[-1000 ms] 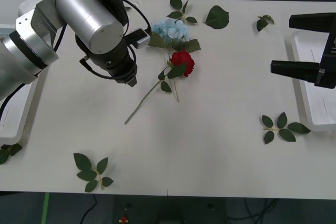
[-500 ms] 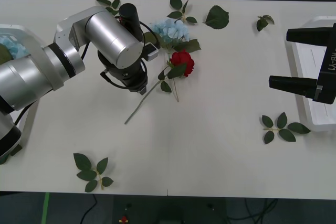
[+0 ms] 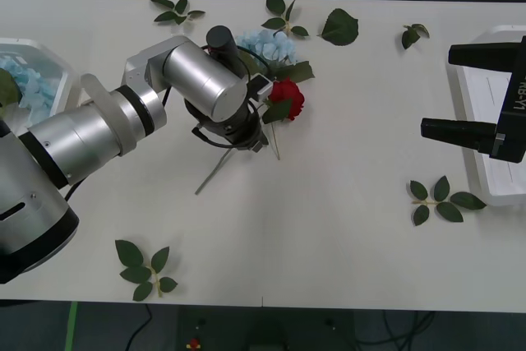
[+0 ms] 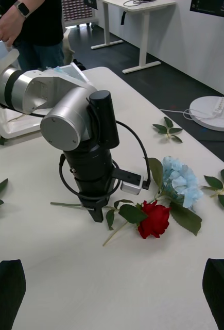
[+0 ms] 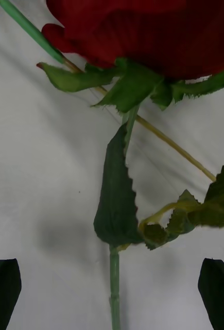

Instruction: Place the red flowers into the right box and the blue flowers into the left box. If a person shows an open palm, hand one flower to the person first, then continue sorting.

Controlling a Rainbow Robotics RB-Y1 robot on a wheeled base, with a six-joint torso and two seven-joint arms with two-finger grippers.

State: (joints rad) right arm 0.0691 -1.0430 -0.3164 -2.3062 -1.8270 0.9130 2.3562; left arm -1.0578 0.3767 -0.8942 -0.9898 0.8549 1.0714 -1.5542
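left gripper (image 4: 96, 214): low over the red rose's stem near the table's far-middle, jaws spread wide with the stem between them, gripping nothing yet
red rose (image 3: 286, 98): lies flat, head touching the blue hydrangea (image 3: 265, 45), stem (image 5: 114, 289) running toward the near edge
handling: light, soft head that would crush; thin wiry stem is likely the place to pinch, just below the leaves
left box (image 3: 45, 59): at the table's left edge, blue blooms inside
right gripper (image 3: 460, 92): hangs wide open and empty beside the right box (image 3: 485, 133) at the right edge
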